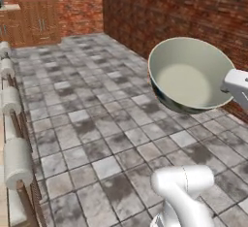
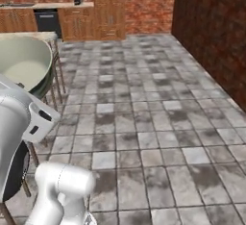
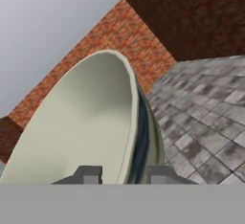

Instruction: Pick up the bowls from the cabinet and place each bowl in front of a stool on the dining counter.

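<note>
Bowl [image 3: 91,122] rim pinched between jaws, one tip inside, one outside.

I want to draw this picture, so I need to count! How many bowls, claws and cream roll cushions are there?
bowl: 1
claw: 1, pinching the bowl's rim
cream roll cushions: 4, lined up at the left edge of the left base view
Total: 6

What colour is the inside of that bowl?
Pale cream-green; the bowl shows it best in the left base view.
</note>
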Robot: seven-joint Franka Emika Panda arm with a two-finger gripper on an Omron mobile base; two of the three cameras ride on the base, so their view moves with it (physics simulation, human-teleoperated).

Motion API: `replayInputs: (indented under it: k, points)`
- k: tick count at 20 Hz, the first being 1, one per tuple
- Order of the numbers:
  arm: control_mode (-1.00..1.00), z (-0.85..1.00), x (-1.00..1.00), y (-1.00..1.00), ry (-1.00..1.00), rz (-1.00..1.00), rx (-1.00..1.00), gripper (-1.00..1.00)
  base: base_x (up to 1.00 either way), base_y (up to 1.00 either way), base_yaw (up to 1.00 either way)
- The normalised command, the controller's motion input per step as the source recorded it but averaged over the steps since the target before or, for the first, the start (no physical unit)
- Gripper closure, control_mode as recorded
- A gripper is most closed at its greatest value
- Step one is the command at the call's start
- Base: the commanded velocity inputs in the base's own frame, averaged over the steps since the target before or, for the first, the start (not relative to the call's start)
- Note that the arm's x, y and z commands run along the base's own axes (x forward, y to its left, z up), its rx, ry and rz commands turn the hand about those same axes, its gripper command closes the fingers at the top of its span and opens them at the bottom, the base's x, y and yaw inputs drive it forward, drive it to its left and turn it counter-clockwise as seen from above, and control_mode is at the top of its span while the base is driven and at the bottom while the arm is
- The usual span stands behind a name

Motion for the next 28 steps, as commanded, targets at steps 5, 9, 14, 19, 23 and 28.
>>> replayInputs:
  k: [5,9,14,19,23,28]
  points:
    - [1.00,0.00,0.00,0.00,0.00,0.00,0.00,1.00,0.93,0.06,0.63]
    - [1.00,0.00,0.00,0.00,0.00,0.00,0.00,1.00,0.53,0.21,0.68]
    - [1.00,0.00,0.00,0.00,0.00,0.00,0.00,1.00,0.21,0.24,0.72]
    - [1.00,0.00,0.00,0.00,0.00,0.00,0.00,1.00,-0.06,0.32,0.70]
    - [1.00,0.00,0.00,0.00,0.00,0.00,0.00,1.00,-0.04,0.24,0.67]
    - [1.00,0.00,0.00,0.00,0.00,0.00,0.00,1.00,0.48,0.00,0.56]
